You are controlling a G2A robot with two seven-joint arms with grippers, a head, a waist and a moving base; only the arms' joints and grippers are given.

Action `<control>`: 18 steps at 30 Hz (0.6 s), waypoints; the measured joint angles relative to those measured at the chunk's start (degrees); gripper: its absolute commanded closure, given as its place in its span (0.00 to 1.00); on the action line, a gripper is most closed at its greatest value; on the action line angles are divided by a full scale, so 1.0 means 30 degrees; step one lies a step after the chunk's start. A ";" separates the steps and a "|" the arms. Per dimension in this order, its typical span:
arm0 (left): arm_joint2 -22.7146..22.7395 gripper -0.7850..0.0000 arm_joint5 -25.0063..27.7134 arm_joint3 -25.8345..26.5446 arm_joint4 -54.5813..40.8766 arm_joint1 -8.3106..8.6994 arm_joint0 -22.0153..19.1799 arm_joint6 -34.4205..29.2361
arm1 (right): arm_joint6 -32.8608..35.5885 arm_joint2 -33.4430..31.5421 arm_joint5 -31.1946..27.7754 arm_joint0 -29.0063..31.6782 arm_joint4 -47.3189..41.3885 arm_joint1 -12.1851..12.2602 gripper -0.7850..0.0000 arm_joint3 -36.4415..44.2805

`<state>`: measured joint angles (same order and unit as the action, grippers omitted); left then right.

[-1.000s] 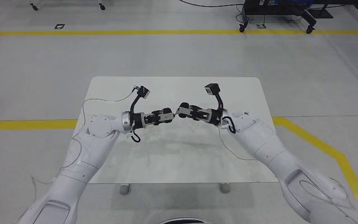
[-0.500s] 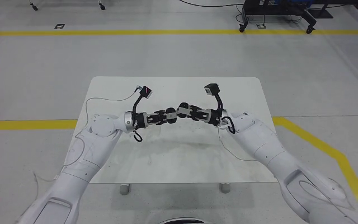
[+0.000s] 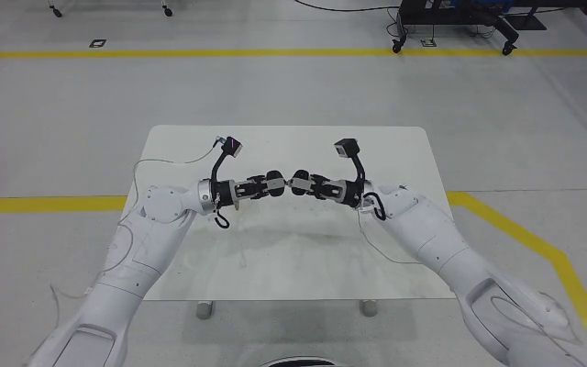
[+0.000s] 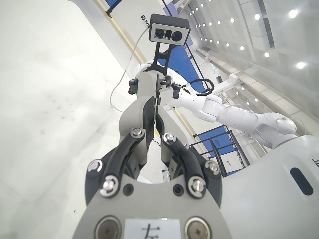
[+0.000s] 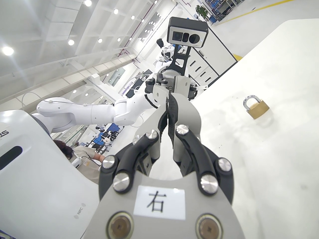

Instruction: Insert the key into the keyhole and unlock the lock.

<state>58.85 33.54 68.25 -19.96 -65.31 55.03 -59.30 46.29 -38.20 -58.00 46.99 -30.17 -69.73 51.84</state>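
A brass padlock with a silver shackle stands upright on the white table, off to one side of my right gripper. That gripper is shut, its black pads pressed together. My left gripper is shut too. The two hover above the middle of the table, tip to tip, left gripper against right gripper. I cannot make out a key; whether something thin sits between the pads is hidden.
The table carries faint scuffs and small dark specks. Thin cables hang from both wrists over its surface. Yellow floor lines run beyond the table edges.
The left gripper, wide open before, has closed. The right arm has stayed still, and the grippers remain tip to tip.
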 measured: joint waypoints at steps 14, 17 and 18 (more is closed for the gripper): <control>0.0761 0.00 -0.0404 -0.0126 0.0351 0.0172 -0.0155 0.0381 | 0.0000 -0.0407 -0.0001 0.0131 -0.0373 0.0479 1.00 0.0270; 0.1940 0.00 -0.0524 0.0152 0.0907 0.0577 0.0195 -0.0055 | -0.0001 -0.1089 -0.0001 0.0423 -0.0151 0.0750 1.00 0.0405; 0.2356 0.00 -0.0678 0.0409 0.1262 0.0740 0.0352 -0.0334 | -0.0001 -0.1316 -0.0001 0.0517 -0.0089 0.0830 1.00 0.0468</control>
<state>65.92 31.51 69.47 -16.18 -63.09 56.09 -60.30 46.29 -42.15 -58.00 48.54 -30.44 -67.24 53.24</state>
